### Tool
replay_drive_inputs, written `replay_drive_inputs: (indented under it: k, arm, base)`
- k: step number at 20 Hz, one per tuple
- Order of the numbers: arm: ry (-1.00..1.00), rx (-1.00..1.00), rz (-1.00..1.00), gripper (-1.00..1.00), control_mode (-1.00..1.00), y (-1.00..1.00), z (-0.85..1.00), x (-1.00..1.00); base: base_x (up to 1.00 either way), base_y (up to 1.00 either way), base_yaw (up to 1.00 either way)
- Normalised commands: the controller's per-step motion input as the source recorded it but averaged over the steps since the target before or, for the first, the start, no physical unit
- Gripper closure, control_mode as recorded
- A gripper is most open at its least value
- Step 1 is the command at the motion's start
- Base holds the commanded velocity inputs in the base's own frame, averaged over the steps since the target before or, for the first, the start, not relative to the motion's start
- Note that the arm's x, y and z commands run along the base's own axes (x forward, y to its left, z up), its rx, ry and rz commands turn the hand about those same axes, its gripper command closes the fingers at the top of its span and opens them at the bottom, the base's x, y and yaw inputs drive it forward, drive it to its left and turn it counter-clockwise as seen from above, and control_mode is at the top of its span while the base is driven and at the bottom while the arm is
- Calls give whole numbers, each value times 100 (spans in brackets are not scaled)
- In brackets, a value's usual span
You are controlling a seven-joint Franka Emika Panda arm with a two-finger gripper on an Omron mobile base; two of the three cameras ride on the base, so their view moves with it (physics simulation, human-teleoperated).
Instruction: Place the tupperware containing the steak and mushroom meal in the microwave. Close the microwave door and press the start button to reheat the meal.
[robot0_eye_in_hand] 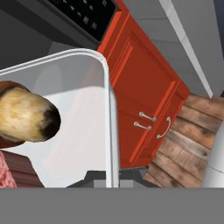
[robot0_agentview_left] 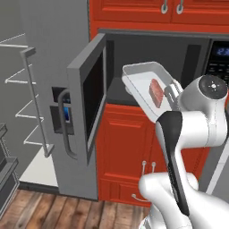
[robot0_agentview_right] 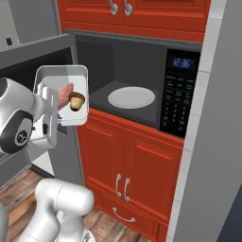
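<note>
Grey metal frames the biggest thing before us, the wide built-in microwave (robot0_agentview_right: 137,80) with its dark cavity, a white round turntable plate (robot0_agentview_right: 131,97) on its floor and a black keypad panel (robot0_agentview_right: 177,97) with a blue display at three o'clock of the opening. Its grey-framed microwave door (robot0_agentview_left: 89,96) with the dark glass window stands swung wide at nine o'clock of the cavity. Red wooden cabinet doors (robot0_agentview_right: 127,158) sit at six o'clock beneath it.

We carry the shallow translucent whitish tupperware (robot0_agentview_right: 54,75) in the air in front of the opening, toward the door side and not yet inside; it looks tilted. In it lie the small reddish-pink steak (robot0_agentview_right: 65,92) and, touching it, the round brown mushroom (robot0_agentview_right: 77,100) with a pale base.

Our two-finger gripper (robot0_agentview_right: 53,109) is pressed nearly together, pinching the tray's near rim wall.

We judge the tray light and stiff but slick, held at one edge only, so it may droop or twist. The mushroom can roll toward the low side. A hold at the middle of the rim serves best, and we should keep the tray level.
</note>
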Motion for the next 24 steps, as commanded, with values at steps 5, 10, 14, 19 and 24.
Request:
replay_drive_inputs:
  k: [5, 10, 14, 19, 24]
  arm:
    - [0, 0, 0, 100, 100, 0, 0, 0]
    - [0, 0, 0, 100, 100, 0, 0, 0]
    - [0, 0, 0, 100, 100, 0, 0, 0]
    - [0, 0, 0, 100, 100, 0, 0, 0]
    - [0, 0, 0, 100, -100, 0, 0, 9]
  base:
    - [0, -32, 0]
    - [12, -22, 0]
    - [21, -16, 0]
    - [25, -3, 0]
    - [7, 0, 0]
